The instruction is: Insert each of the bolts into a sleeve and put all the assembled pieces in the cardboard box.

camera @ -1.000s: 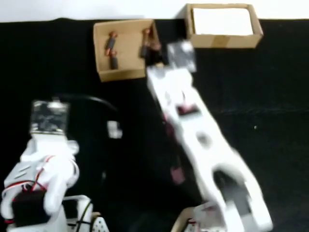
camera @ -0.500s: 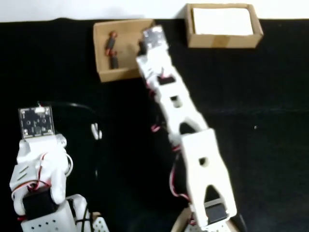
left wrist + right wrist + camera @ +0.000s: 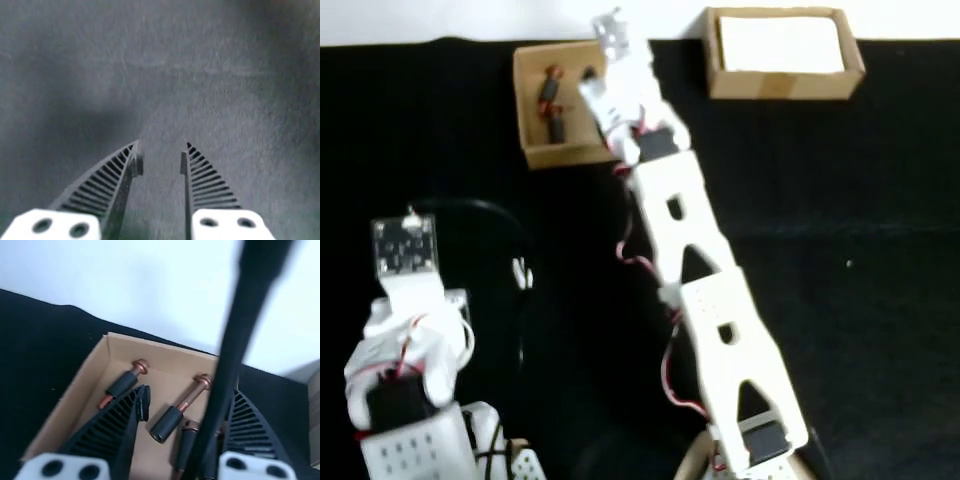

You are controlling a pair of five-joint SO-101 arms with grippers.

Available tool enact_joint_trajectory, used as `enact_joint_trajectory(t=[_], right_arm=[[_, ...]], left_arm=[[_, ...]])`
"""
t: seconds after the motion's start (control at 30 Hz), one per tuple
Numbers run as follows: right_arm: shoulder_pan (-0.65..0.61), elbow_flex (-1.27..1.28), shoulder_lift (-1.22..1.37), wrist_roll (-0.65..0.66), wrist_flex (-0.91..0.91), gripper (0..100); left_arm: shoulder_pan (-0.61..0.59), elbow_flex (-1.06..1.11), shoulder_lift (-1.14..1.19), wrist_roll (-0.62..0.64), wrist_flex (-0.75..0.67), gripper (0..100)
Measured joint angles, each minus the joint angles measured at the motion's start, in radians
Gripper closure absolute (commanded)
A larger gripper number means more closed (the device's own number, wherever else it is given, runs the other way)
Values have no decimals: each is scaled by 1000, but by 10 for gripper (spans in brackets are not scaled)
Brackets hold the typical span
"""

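The right claw [image 3: 187,402] hangs spread above the cardboard box [image 3: 75,390]. Inside the box lie bolts [image 3: 195,390] already seated in black sleeves [image 3: 165,425]. Well apart from the box, the left claw [image 3: 161,152] is also spread, over the black counter [image 3: 225,75].

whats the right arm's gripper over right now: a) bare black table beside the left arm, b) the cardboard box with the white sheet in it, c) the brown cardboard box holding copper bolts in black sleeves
C: the right gripper, its jaws open, hangs over the brown cardboard box, with copper bolts in black sleeves lying inside it.
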Motion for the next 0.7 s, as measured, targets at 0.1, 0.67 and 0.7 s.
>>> enact_joint_trajectory(t=[0.1,0.67,0.7], right_arm=[[0,-11,2,0,124,776],[120,-21,-551,-26,885,991],[166,-21,-583,-29,890,992]], left_arm=[[0,0,63,0,0,860],[310,370,-129,0,-258,991],[327,405,-173,0,-258,991]])
